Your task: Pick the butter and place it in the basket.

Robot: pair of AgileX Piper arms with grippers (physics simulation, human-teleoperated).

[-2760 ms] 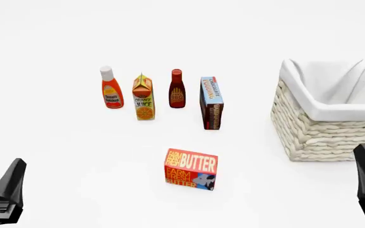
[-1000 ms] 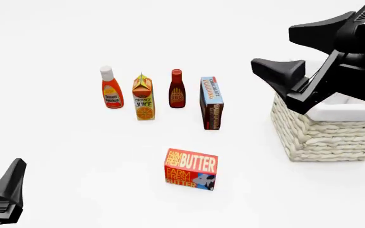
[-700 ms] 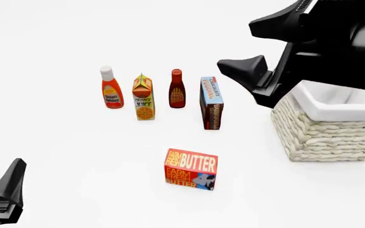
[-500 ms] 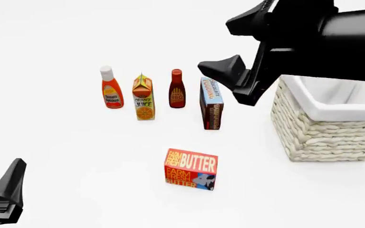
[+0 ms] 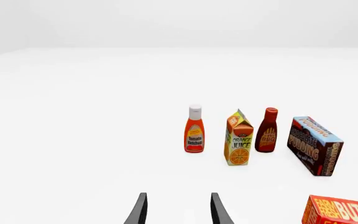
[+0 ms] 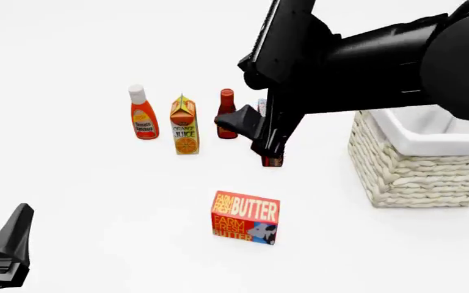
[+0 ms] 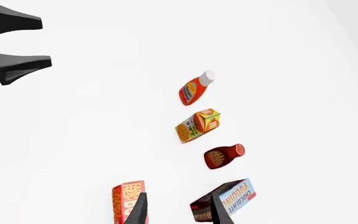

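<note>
While the right hand hangs open, empty, the butter lies nearer — below it.

Right claw high over mid-table, prongs apart; left claw low, parted, at the near-left edge.

Basket rough woven wicker (white cloth lining).

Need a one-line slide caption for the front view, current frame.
Right arm's gripper reaches over the table in front of the pudding box; butter untouched, basket at right.
</note>
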